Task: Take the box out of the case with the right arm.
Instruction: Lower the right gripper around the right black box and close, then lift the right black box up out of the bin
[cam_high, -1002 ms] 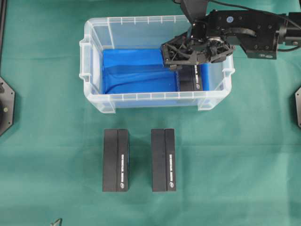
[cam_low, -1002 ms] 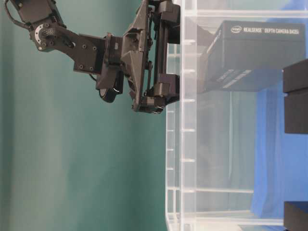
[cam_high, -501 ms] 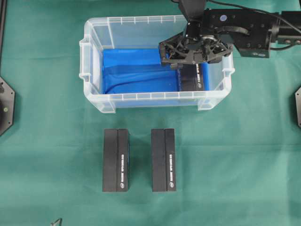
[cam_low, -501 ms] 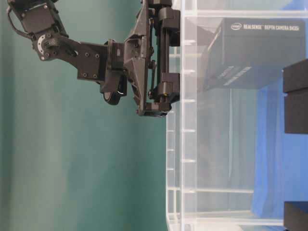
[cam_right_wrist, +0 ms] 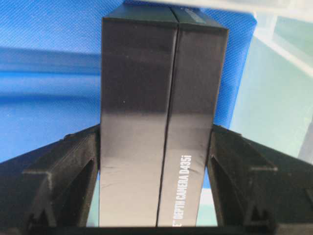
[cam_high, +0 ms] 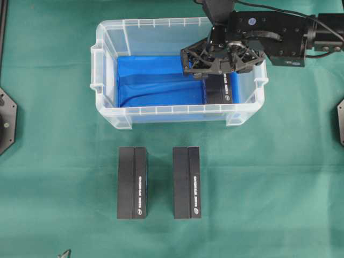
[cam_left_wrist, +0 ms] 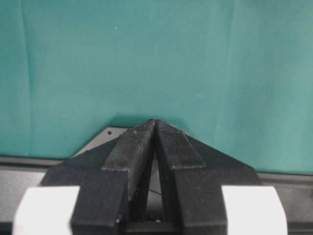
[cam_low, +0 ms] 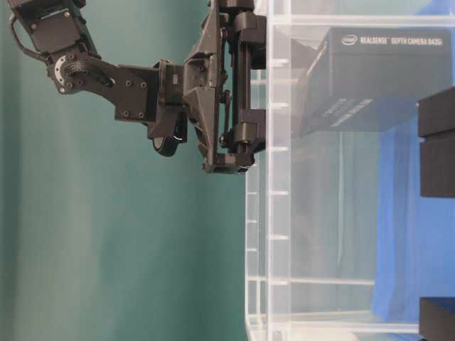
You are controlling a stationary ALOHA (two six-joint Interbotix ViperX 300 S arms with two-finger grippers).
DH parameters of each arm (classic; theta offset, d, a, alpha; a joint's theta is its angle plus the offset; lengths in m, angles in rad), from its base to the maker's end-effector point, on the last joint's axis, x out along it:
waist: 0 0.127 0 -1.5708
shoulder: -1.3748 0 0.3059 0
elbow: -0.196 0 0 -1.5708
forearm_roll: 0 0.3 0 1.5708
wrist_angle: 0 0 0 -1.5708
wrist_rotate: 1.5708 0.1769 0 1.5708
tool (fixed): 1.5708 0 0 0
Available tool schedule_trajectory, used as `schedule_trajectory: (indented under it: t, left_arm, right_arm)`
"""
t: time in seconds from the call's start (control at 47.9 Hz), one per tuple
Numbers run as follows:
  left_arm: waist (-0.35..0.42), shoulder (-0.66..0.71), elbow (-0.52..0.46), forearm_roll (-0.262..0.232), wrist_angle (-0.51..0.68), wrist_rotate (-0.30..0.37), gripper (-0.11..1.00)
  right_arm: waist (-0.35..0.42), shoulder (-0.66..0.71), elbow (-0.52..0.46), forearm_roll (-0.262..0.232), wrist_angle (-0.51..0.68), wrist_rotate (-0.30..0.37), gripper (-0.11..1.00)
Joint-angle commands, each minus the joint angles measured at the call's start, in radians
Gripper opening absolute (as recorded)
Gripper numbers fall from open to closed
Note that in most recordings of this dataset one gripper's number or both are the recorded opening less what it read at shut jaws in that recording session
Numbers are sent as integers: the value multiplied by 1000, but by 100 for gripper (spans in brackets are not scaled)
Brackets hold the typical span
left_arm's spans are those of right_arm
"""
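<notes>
Black box [cam_right_wrist: 161,117] stands between the right tool's [cam_right_wrist: 156,181] two fingers [cam_right_wrist: 63,176], both pressed against its sides. Blue sheet [cam_right_wrist: 49,73] behind; clear case wall [cam_right_wrist: 274,88] at right.

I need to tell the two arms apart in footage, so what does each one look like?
The right arm is black and boxy, with a round blue dot, a trailing black cable and a lattice-framed right gripper. The left gripper has black wedge-shaped fingers on white blocks.

Box [cam_low: 377,78] in the case reads "intel REALSENSE DEPTH CAMERA D435i"
</notes>
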Motion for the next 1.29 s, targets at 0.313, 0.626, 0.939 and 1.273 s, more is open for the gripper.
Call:
schedule_trajectory:
  t: [0.313,0.626,0.939,1.273]
  left_arm:
    - [5,3,-26,2,-3,3,2]
    - [5,0,-25,0,-3,3,2]
    - [3,-3,-26,2,-3,3,2]
    - [3,-3,-25,2,-3,3,2]
  right_arm:
    - [9,-69,-163,-41,190,-2,65]
    - [11,-97,-321,-97,382,-9,65]
    - [25,-98,-434,-121,489,-15,65]
    - [35,-98,-500,-152,571,-15,65]
